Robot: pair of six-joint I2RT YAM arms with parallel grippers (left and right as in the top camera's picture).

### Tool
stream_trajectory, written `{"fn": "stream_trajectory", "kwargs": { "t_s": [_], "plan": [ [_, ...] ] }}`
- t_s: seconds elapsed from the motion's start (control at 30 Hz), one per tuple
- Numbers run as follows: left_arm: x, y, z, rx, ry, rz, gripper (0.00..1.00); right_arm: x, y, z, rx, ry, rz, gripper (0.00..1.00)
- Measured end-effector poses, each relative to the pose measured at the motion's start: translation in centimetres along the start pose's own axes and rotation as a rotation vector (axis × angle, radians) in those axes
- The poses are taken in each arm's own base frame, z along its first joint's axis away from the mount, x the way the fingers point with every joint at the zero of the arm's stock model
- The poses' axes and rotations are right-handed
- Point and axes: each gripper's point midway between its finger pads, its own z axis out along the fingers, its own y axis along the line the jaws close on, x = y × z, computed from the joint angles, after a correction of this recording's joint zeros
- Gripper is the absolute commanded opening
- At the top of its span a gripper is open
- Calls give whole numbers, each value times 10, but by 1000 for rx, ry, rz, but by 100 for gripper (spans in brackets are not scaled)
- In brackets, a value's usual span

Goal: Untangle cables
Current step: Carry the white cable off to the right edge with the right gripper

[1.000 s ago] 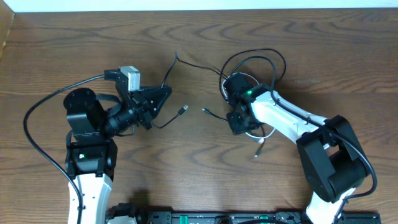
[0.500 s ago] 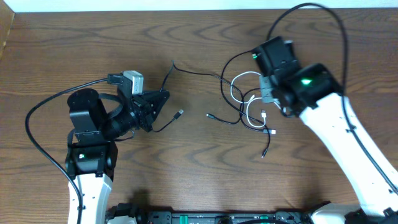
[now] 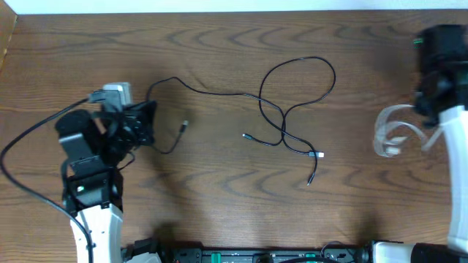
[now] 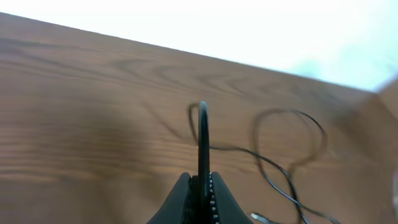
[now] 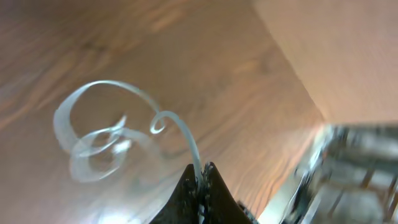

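Observation:
A thin black cable (image 3: 292,102) lies looped on the table's middle, with small plug ends (image 3: 316,155). One run of it leads left to my left gripper (image 3: 146,120), which is shut on the black cable (image 4: 202,143); a plug end (image 3: 183,126) hangs beside it. My right gripper (image 3: 431,109) at the far right is shut on a coiled white cable (image 3: 395,135), blurred, lifted clear of the black one. In the right wrist view the white cable (image 5: 106,134) curls out from the closed jaws (image 5: 202,177).
The wooden table (image 3: 219,197) ends at a pale back edge (image 3: 234,6). Thick black robot cables (image 3: 29,139) arc by the left arm base. A dark rail (image 3: 256,256) runs along the front edge.
My right gripper pulled the white cable up and far to the right, out of the black loop. My left gripper moved left, dragging its black cable end with it.

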Motion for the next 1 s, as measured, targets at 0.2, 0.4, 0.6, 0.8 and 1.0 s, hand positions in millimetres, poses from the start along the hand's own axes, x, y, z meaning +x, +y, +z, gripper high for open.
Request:
{"fn": "stream_trajectory", "kwargs": {
  "t_s": [0.2, 0.4, 0.6, 0.8, 1.0],
  "plan": [
    [-8, 20, -11, -54, -37, -48, 8, -11, -29, 13, -54, 26, 186, 1],
    [-7, 12, -11, -4, -30, -49, 8, -31, -6, 7, -212, -25, 209, 1],
    [-4, 4, -11, 43, -16, -56, 8, -52, 16, -1, -340, -96, 189, 1],
    [0, -1, -11, 70, 1, -67, 8, -71, 23, -8, -392, -167, 201, 1],
    [3, -8, -12, 110, 12, -72, 8, -90, 17, -7, -369, -234, 239, 1]
  ]
}}
